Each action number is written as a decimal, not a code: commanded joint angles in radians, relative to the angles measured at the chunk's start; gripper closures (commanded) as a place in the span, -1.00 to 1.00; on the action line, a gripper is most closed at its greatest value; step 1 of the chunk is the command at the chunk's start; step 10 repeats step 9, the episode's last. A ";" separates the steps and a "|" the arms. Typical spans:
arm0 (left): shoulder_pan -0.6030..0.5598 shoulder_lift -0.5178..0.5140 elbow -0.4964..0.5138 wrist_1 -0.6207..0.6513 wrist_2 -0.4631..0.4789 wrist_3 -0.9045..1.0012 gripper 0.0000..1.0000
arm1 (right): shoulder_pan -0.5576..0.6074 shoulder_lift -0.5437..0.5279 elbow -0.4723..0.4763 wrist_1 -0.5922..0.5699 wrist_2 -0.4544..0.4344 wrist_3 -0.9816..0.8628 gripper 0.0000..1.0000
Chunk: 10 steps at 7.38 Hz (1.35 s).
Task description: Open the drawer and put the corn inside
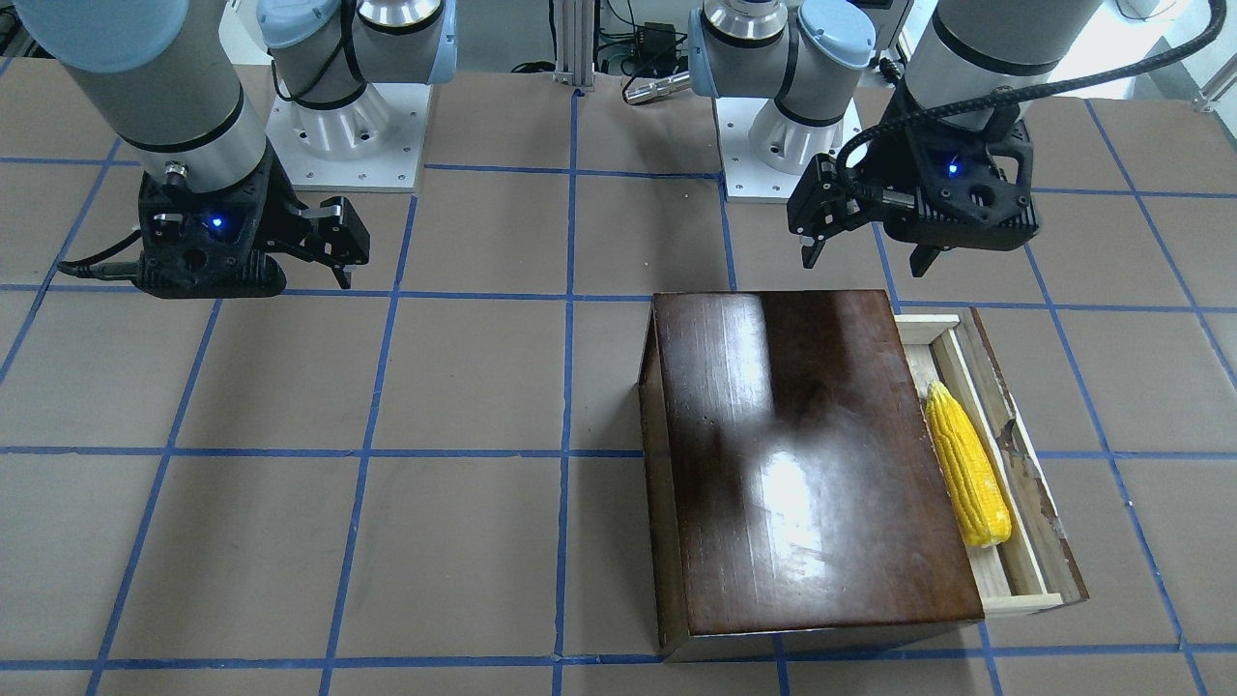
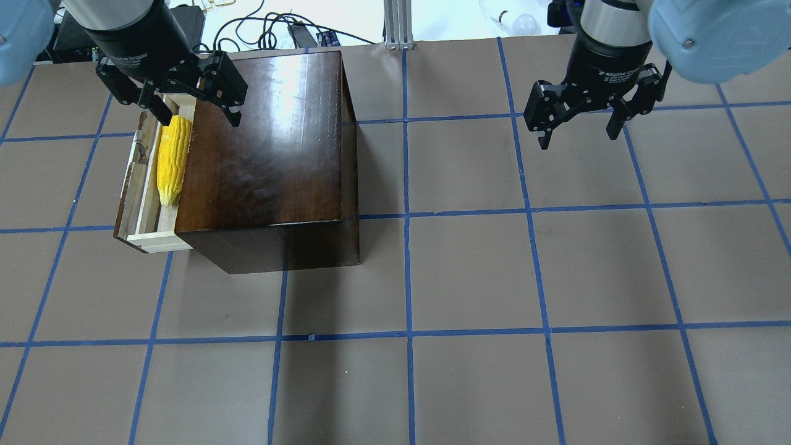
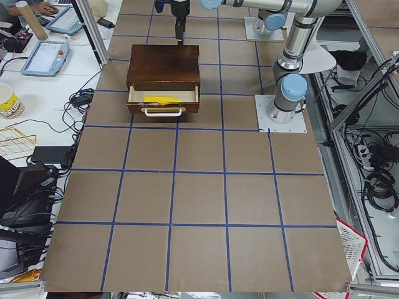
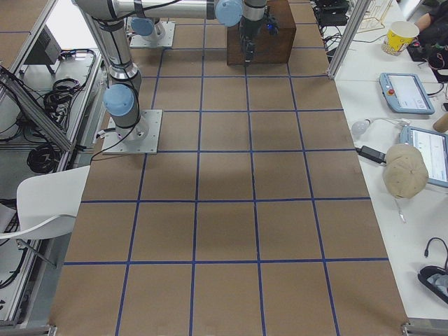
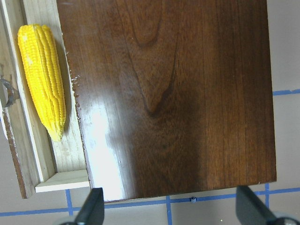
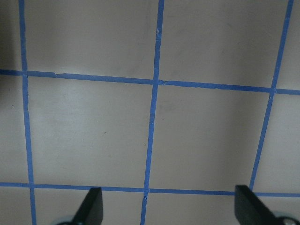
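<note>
The glossy dark-brown box (image 2: 272, 154) stands on the table. Its drawer (image 2: 139, 204) is pulled out toward the table's left end. The yellow corn (image 2: 172, 159) lies lengthwise inside the drawer, as the front-facing view (image 1: 966, 464) and the left wrist view (image 5: 44, 79) also show. My left gripper (image 2: 201, 120) is open and empty, and hovers above the far end of the box and drawer. My right gripper (image 2: 578, 139) is open and empty over bare table, far right of the box.
The table is brown with a blue tape grid (image 2: 408, 216). The two arm bases (image 1: 343, 126) (image 1: 788, 145) stand on white plates at the robot's edge. Cables and a rail (image 2: 395, 25) lie beyond the far edge. The drawer has a pale handle (image 3: 163, 113).
</note>
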<state>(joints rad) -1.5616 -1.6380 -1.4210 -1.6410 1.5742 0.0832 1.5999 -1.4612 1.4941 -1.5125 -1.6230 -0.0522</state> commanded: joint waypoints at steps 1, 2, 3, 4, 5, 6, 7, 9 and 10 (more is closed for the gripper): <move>0.000 0.006 -0.003 -0.002 0.001 0.003 -1.00 | 0.000 0.001 0.000 0.000 -0.001 0.000 -1.00; 0.001 0.007 -0.004 0.006 -0.002 0.009 -1.00 | 0.000 -0.001 0.000 0.000 -0.001 0.000 -1.00; 0.001 0.007 -0.009 0.009 -0.002 0.004 -1.00 | 0.000 -0.001 0.000 0.000 0.000 0.000 -1.00; 0.001 0.010 -0.007 0.010 -0.002 0.004 -1.00 | 0.000 -0.001 0.000 0.000 0.000 0.000 -1.00; 0.001 0.010 -0.007 0.012 -0.002 0.004 -1.00 | 0.000 -0.001 0.000 0.000 0.000 0.000 -1.00; 0.001 0.006 -0.007 0.013 -0.003 0.000 -1.00 | 0.000 0.001 0.000 0.000 0.000 0.000 -1.00; 0.001 0.004 -0.006 0.017 -0.003 -0.002 -1.00 | 0.002 0.001 0.000 0.000 -0.001 0.000 -1.00; 0.003 0.007 -0.007 0.017 -0.002 -0.002 -1.00 | 0.000 -0.001 0.000 0.000 0.000 0.000 -1.00; 0.003 0.007 -0.007 0.017 -0.002 -0.002 -1.00 | 0.000 -0.001 0.000 0.000 0.000 0.000 -1.00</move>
